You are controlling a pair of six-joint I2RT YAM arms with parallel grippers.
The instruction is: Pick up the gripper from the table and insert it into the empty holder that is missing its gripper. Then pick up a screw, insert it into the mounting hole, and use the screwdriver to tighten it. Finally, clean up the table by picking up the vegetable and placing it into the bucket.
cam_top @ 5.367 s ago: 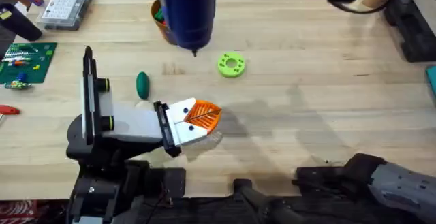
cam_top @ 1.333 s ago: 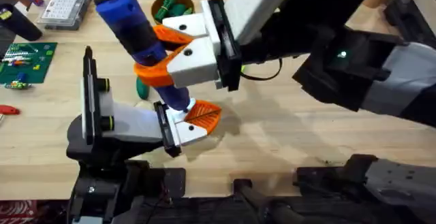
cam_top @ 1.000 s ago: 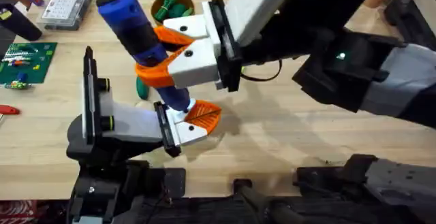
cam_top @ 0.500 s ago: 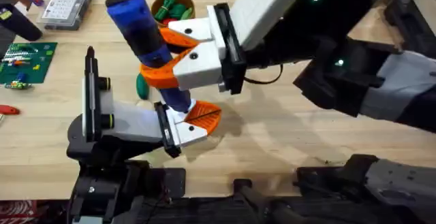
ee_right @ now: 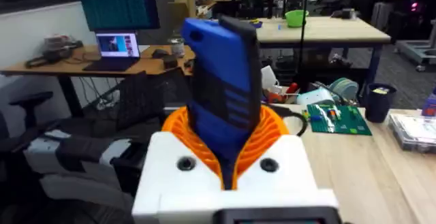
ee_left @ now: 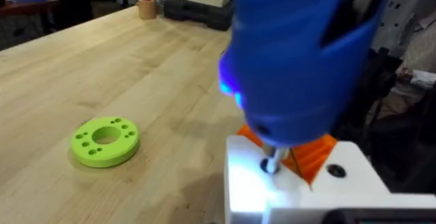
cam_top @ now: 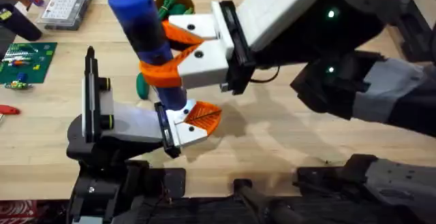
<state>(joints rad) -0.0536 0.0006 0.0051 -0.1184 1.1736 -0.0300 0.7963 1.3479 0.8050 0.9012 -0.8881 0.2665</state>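
Note:
My right gripper (cam_top: 158, 54) reaches in from the right and is shut on the royal-blue screwdriver (cam_top: 146, 40), its orange pads (ee_right: 272, 135) clamped around the body (ee_right: 221, 88). The screwdriver stands steeply, nose down. Its metal bit (ee_left: 272, 161) sits in a hole in the white base (ee_left: 300, 183) of the orange ribbed gripper (cam_top: 203, 117), which is mounted at the end of the pale grey holder (cam_top: 129, 123). The dark-green vegetable (cam_top: 140, 86) lies behind the holder, partly hidden by the screwdriver. The bucket (cam_top: 178, 3) stands at the back with green items inside.
A lime-green ring (ee_left: 105, 141) lies flat on the table beyond the holder. A clear parts box (cam_top: 65, 5), a green circuit board (cam_top: 26, 60) and a red tool (cam_top: 5, 109) sit at the far left. Bare wood (cam_top: 272, 142) lies right of the holder.
Earlier the screwdriver hung alone over the back of the table. Over the last second the right gripper has shifted slightly right and tilted the screwdriver more upright, its tip staying on the white base.

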